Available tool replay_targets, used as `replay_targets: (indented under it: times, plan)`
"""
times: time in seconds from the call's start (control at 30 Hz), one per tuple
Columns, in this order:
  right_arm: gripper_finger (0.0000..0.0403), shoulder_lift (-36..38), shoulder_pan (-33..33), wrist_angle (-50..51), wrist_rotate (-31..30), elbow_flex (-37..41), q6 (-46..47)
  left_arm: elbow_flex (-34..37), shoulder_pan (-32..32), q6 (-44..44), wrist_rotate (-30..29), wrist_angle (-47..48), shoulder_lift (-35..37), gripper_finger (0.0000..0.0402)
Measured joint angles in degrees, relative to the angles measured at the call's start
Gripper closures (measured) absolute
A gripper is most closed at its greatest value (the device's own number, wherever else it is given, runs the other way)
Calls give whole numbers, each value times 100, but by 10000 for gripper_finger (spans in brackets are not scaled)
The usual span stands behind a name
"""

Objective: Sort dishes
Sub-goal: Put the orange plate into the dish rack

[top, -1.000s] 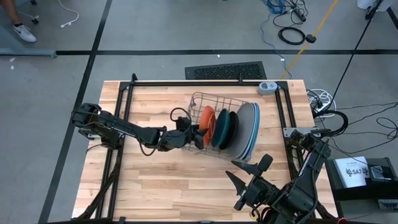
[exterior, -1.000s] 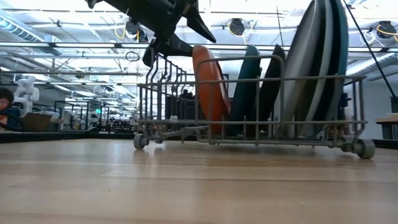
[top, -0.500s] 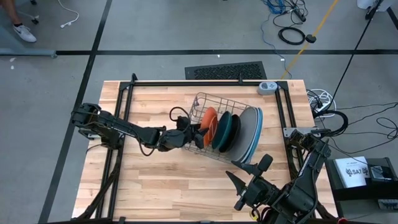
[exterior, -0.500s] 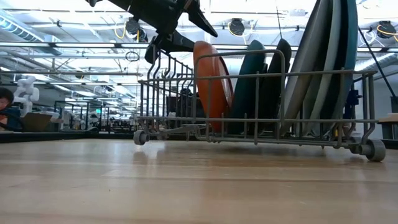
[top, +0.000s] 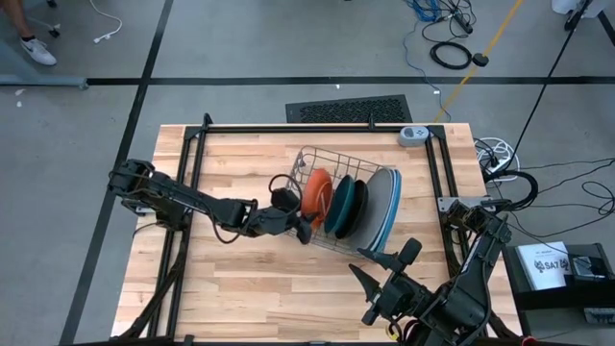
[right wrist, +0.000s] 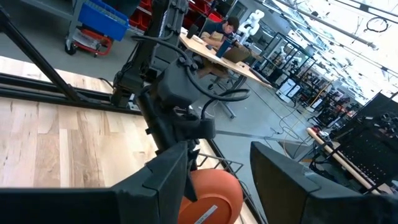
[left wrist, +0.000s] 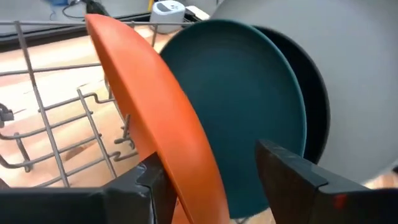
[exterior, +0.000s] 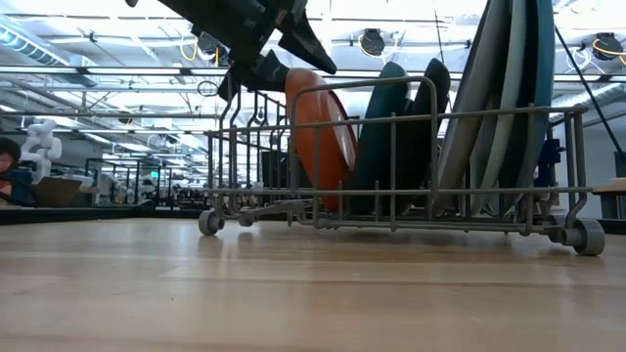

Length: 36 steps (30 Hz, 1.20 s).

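Pale wooden planks make up the table (top: pixel 250 279), which is framed by black rails and set on a grey floor; a hall with ceiling lamps and workbenches is seen beyond it in the low view.

The left gripper (top: pixel 301 225) is stretched across the table to the wire dish rack (top: pixel 317 154). Its two dark fingers (left wrist: pixel 292 171) are spread, and the rim of the orange plate (top: pixel 315 193) (left wrist: pixel 155 118) runs between them. Whether the pads actually press on that rim cannot be told, though the gap is wider than the plate's edge. In the low view the gripper (exterior: pixel 279 54) is seen above the rack's end, right at the top of the orange plate (exterior: pixel 318 137).

All six plates are stood on edge in the rack. Nearest the left gripper is the orange plate, tilted; just behind it the dark teal plate (top: pixel 337 205) (left wrist: pixel 249 106) is lined up, then the black plate (top: pixel 356 204) (left wrist: pixel 314 118), then the grey plate (top: pixel 377 204) (left wrist: pixel 348 74), and farthest from the gripper the pale blue plate (top: pixel 388 216) and the medium blue plate (top: pixel 396 207) are packed close together.

The right gripper (top: pixel 384 271) is held over the table's near edge, well apart from the rack, with its fingers spread and nothing between them.
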<state>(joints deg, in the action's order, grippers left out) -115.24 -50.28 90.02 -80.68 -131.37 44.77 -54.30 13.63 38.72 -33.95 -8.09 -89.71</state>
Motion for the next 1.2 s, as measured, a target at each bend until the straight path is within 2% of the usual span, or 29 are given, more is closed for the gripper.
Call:
replay_targets:
  times: [0.17, 0.3, 0.43, 0.53, 0.6, 0.7, 0.8, 0.93, 1.07, 1.2]
  plan:
    - [234, 0, 0, 0, 0, 0, -2, -21, 91, -859, 261, -48, -8, 201]
    - [234, 0, 0, 0, 0, 0, 0, -44, 254, -2189, 298, 30, -31, 201]
    - [234, 0, 1, 0, -2, 0, 7, -55, 376, -3306, 126, 372, -28, 201]
    - [234, 0, 9, 0, -1, 0, 14, -55, 406, -3570, -158, 824, -28, 201]
    - [234, 0, 18, -2, -2, 0, 16, -55, 404, -3466, -336, 1041, -28, 201]
    - [234, 0, 59, -7, -2, 0, 18, -55, 379, -2688, -548, 1340, -28, 201]
    - [234, 0, 116, -9, 3, 0, 20, -55, 372, -2423, -800, 1446, -28, 201]
    - [234, 2, 190, -11, 128, 0, 22, -55, 357, -1461, -1196, 1658, -28, 201]
    - [234, 2, 235, -13, 157, 0, 22, -55, 250, -468, -1010, 1632, -17, 201]
    - [234, 2, 235, -15, 164, 0, 22, -66, 213, -819, -532, 1618, -3, 201]
